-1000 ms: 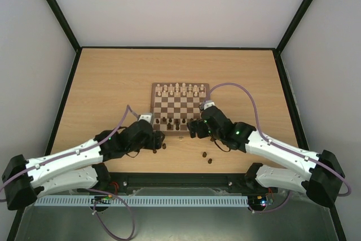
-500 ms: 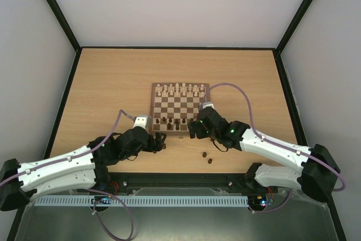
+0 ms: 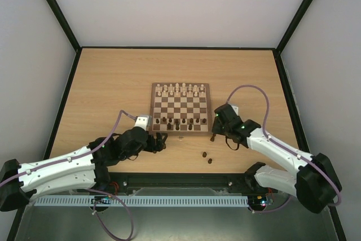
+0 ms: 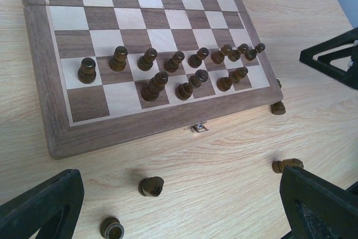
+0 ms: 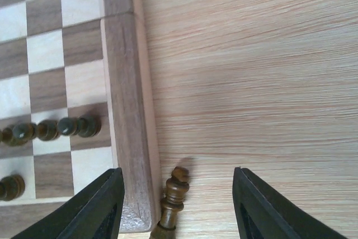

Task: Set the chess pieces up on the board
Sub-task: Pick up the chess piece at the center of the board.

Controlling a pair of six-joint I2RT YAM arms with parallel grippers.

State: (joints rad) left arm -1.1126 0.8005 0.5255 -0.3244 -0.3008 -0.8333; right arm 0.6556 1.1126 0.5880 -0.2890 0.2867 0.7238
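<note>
The chessboard (image 3: 180, 104) lies mid-table. Several dark chess pieces (image 3: 177, 121) stand in its two near rows, also in the left wrist view (image 4: 156, 68). Loose dark pieces lie on the table in front: two in the top view (image 3: 206, 157), two between the left fingers (image 4: 151, 186) (image 4: 112, 228). My left gripper (image 3: 160, 141) is open and empty, low over the table before the board's near edge (image 4: 145, 124). My right gripper (image 3: 215, 132) is open at the board's near right corner (image 5: 126, 155); a tall dark piece (image 5: 173, 197) lies between its fingers, untouched.
Pale cream chessmen (image 3: 180, 88) fill the board's far rows. A small metal clasp (image 4: 199, 127) sits on the board's near edge. Two more loose dark pieces lie by the board's right corner (image 4: 278, 107) and near the left gripper's right finger (image 4: 286, 165). Black frame edges bound the table.
My right gripper has moved right, off the board's near rows to beside its near right corner. The left arm drew back slightly at first, then stayed still.
</note>
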